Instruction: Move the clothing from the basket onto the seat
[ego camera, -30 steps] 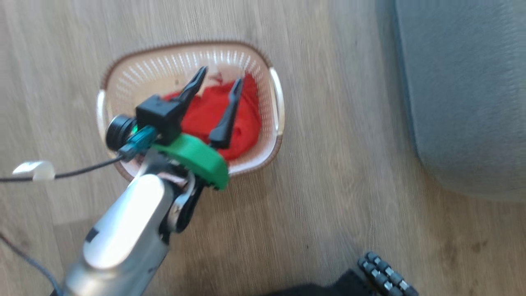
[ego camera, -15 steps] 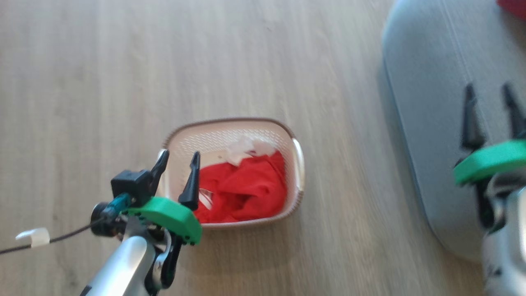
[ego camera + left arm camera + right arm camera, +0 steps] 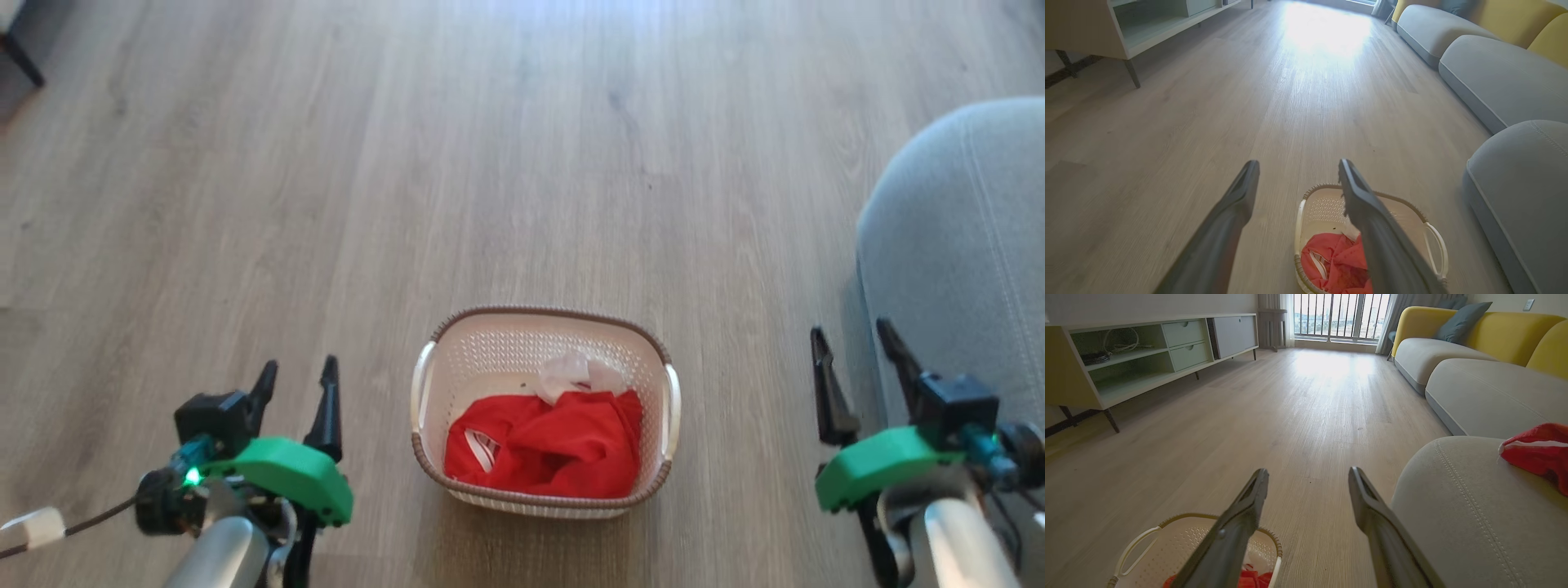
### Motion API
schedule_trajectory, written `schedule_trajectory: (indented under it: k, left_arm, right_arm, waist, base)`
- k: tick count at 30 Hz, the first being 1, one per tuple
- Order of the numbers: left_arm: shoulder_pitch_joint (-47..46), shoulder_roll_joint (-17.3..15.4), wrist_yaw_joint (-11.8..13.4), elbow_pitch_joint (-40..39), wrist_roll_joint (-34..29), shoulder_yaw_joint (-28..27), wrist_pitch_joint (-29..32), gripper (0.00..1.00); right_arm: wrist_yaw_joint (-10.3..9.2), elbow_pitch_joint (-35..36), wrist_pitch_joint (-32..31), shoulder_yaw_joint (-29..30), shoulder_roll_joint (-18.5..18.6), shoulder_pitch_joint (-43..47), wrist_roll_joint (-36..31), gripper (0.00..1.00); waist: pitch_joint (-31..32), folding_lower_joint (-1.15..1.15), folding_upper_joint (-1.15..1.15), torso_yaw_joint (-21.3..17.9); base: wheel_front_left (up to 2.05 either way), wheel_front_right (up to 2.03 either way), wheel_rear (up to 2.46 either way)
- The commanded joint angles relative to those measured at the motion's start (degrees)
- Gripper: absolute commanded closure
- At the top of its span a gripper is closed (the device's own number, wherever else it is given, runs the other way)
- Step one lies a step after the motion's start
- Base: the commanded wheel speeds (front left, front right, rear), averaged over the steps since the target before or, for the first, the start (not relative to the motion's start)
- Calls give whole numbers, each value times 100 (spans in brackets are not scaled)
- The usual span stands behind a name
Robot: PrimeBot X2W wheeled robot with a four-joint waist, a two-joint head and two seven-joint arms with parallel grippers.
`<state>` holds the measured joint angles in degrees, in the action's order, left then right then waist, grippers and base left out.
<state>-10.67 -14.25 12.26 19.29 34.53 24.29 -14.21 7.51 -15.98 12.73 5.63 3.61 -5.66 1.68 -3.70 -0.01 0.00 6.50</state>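
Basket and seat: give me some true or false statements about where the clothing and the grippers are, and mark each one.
1. Red clothing lies in the basket. True.
2. The left gripper is shut on a garment. False: its fingers are apart and hold nothing, and it hangs over the floor beside the basket.
3. A red garment with white trim lies on the seat. True.
4. The basket stands on the seat. False: it stands on the wooden floor, apart from the seat.
5. The right gripper is open and holds nothing. True.
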Motion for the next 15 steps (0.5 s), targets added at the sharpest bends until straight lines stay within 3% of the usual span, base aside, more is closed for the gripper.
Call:
schedule_trajectory:
  k: [1,15]
  left_arm:
    - [-105,-42,-95,-89,-163,-390,-76,0]
    - [40,337,-558,116,-856,-1146,-78,0]
  right_arm:
    - [-2,36,126,-95,-32,42,-83,0]
    - [-2,-396,225,-421,-72,238,137,0]
  waist:
    - [159,1,0,90]
    - [165,1,0,-325]
  base:
    - [0,0,0]
    - [0,0,0]
